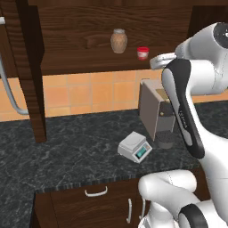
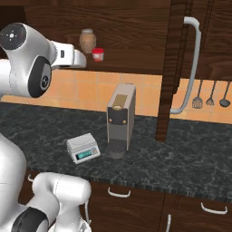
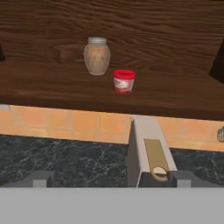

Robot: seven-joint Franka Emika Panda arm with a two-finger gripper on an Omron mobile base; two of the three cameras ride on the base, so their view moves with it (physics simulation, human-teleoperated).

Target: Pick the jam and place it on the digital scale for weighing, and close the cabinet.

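The jam [image 3: 124, 81] is a tiny jar with a red lid, standing on the bottom shelf [image 1: 89, 62] of the open dark-brown cabinet [image 2: 136, 31]; it also shows from the base cameras [image 1: 142, 53] [image 2: 97, 54]. My gripper [image 3: 113, 178] is open, its fingertips [image 3: 41, 178] wide apart, and it hovers in front of the shelf, short of the jam and a little below it. The digital scale [image 1: 135, 147] [image 2: 83, 147] sits on the dark counter with nothing on its plate. The cabinet's doors [image 1: 26, 67] [image 2: 181, 68] stand open.
A taller tan jar [image 3: 97, 55] stands just left of and behind the jam. A grey coffee machine [image 1: 156, 111] [image 2: 120, 118] stands on the counter under my hand, right of the scale. Utensils [image 2: 210, 97] hang on the tiled wall. Drawers [image 1: 95, 192] lie below the counter edge.
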